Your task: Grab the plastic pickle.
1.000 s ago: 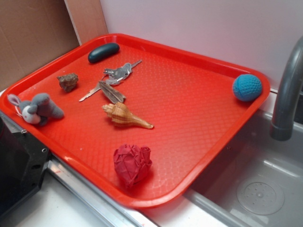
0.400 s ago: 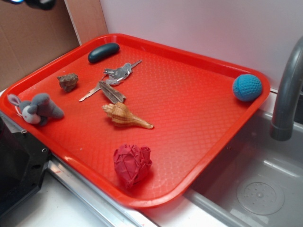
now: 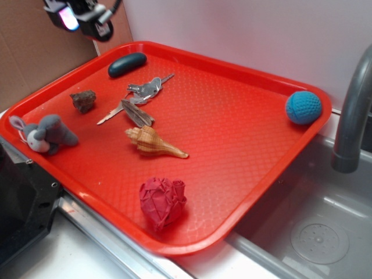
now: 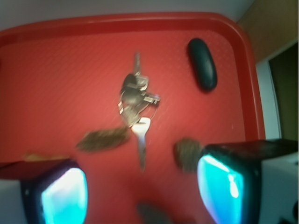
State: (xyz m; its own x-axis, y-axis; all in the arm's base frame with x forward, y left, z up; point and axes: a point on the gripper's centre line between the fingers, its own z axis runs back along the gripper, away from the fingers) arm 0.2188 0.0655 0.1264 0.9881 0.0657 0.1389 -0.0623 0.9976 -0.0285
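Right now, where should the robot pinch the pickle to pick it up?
Probably across the middle of the plastic pickle, coming straight down from above. It lies flat on the red tray near the far rim, long and rounded, so its narrow width suits the open gripper. The keys lie clear of it.

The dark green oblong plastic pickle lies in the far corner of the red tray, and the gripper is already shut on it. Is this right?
Not quite. The dark green oblong plastic pickle does lie in the red tray's far corner, but the exterior view shows the gripper above, apart from it, holding nothing.

No text, label, brand, number or sign can be read in either view.
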